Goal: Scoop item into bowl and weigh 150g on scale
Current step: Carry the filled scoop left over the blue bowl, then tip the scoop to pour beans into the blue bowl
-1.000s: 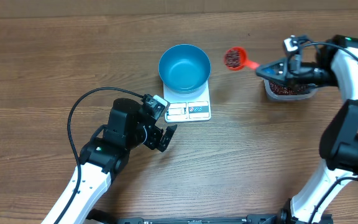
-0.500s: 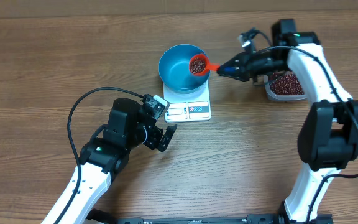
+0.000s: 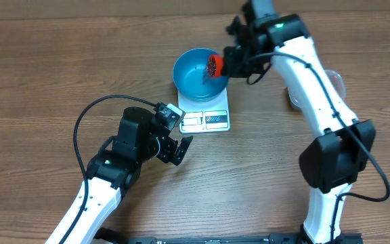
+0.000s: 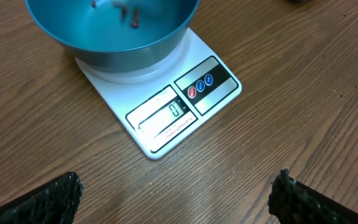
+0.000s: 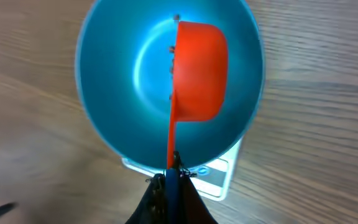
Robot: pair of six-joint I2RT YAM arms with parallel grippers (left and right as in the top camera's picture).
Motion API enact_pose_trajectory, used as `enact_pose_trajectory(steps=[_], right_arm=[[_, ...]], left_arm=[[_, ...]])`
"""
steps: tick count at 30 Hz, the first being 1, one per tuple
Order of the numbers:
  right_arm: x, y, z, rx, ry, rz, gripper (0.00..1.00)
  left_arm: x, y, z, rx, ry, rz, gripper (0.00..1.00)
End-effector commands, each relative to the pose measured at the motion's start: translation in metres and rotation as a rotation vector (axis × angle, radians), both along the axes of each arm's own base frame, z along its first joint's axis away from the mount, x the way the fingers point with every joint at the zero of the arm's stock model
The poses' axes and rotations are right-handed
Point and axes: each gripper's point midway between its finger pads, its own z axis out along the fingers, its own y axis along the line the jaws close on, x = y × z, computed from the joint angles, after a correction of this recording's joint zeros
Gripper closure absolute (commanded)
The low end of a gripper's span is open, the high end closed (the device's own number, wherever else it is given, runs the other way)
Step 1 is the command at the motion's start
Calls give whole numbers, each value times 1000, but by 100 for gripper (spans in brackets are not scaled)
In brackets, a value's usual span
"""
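Observation:
The blue bowl (image 3: 193,76) stands on the white scale (image 3: 212,120). My right gripper (image 3: 231,59) is shut on the handle of a red scoop (image 3: 213,65), which is rolled on its side above the bowl's right half. In the right wrist view the scoop (image 5: 199,71) hangs over the bowl (image 5: 114,74), and a few dark beans (image 5: 172,61) drop from its left edge. Blurred beans (image 4: 132,17) fall inside the bowl (image 4: 104,37) in the left wrist view, where the scale (image 4: 166,115) display shows 0. My left gripper (image 3: 181,150) is open in front of the scale, holding nothing.
A clear plastic tub (image 3: 338,83) sits at the right, mostly hidden under my right arm. A black cable (image 3: 80,122) loops to the left of my left arm. Bare wooden tabletop (image 4: 291,93) lies around the scale.
My right arm has swung left from the tub to above the bowl, carrying the filled scoop. The scoop has turned onto its side and beans are falling out. The left arm has stayed still.

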Motion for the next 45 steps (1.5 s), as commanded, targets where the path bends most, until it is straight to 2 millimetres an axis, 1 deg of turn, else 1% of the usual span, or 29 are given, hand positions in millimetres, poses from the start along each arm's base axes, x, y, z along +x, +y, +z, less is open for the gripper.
enact_pose_trajectory(steps=[1,6,10,12,15,19,27,30,36,39,42,45], right_arm=[[8,-12,4,-253,-131,-30,96],[4,-2,7,-389,-207,-9,96],[2,6,11,-464,-265,1,96],[0,15,13,-484,-294,16,96],[-4,23,14,-488,-308,32,96],[-3,28,16,-478,-319,36,96],[-6,40,28,-375,-316,50,96],[-5,38,33,-347,-313,45,96],[-3,34,35,-283,-281,41,96],[-3,32,38,-216,-254,40,96],[-2,26,47,-133,-229,33,96],[-1,16,60,-39,-209,25,96]], left_arm=[[4,-2,8,-19,-8,2,0],[4,-2,8,-19,-8,2,0],[4,-2,8,-19,-8,2,0],[4,-2,8,-19,-8,2,0],[4,-2,8,-19,-8,2,1],[4,-2,8,-19,-8,2,1],[4,-2,8,-19,-8,2,0],[4,-2,8,-19,-7,2,1],[4,-2,8,-19,-8,2,1],[4,-2,8,-19,-8,2,1],[4,-2,8,-19,-8,2,0],[4,-2,8,-19,-7,2,1]])
